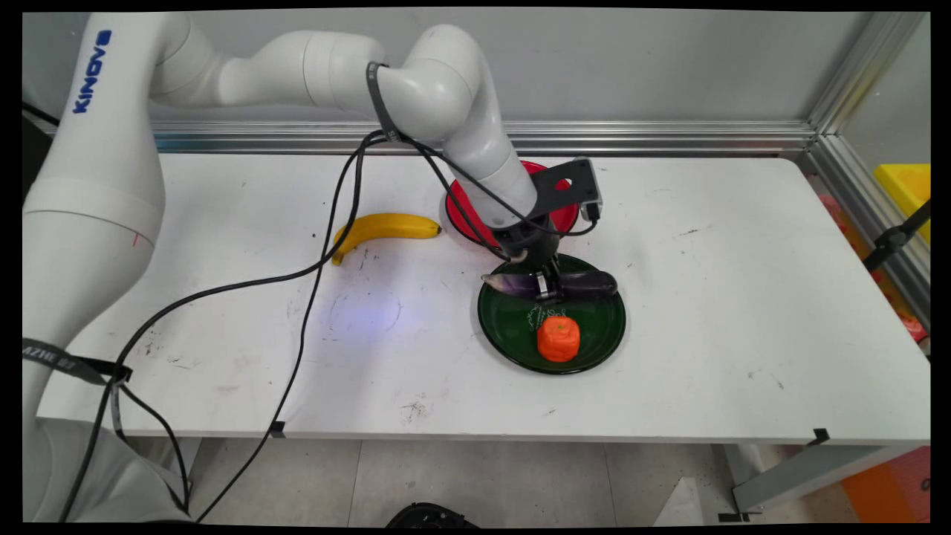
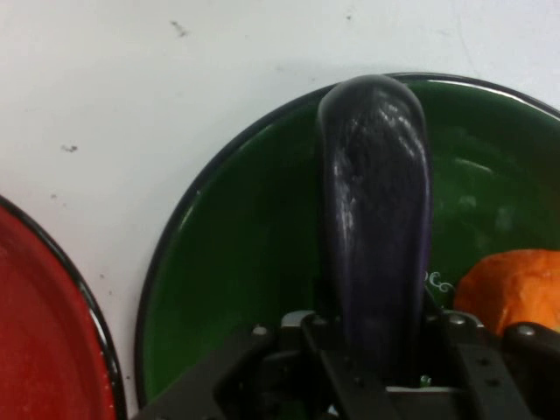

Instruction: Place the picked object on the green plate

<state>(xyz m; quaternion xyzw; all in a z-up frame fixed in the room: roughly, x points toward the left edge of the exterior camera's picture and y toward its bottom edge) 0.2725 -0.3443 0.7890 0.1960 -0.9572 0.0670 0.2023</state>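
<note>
A dark purple eggplant [image 1: 587, 284] lies across the far part of a green plate [image 1: 513, 327], with its pale stem end pointing left. My gripper [image 1: 547, 291] reaches down onto its middle, shut on the eggplant. In the hand view the eggplant [image 2: 376, 219] runs straight up from between the fingers of the gripper [image 2: 376, 372], over the green plate [image 2: 227, 262]. An orange vegetable chunk [image 1: 559, 338] sits on the near half of the plate, and also shows at the hand view's right edge [image 2: 512, 289].
A red plate [image 1: 566, 217] sits just behind the green one, partly hidden by the arm; its rim [image 2: 35, 332] shows at the hand view's lower left. A yellow banana [image 1: 383, 229] lies on the table to the left. Black cables trail across the table's left side.
</note>
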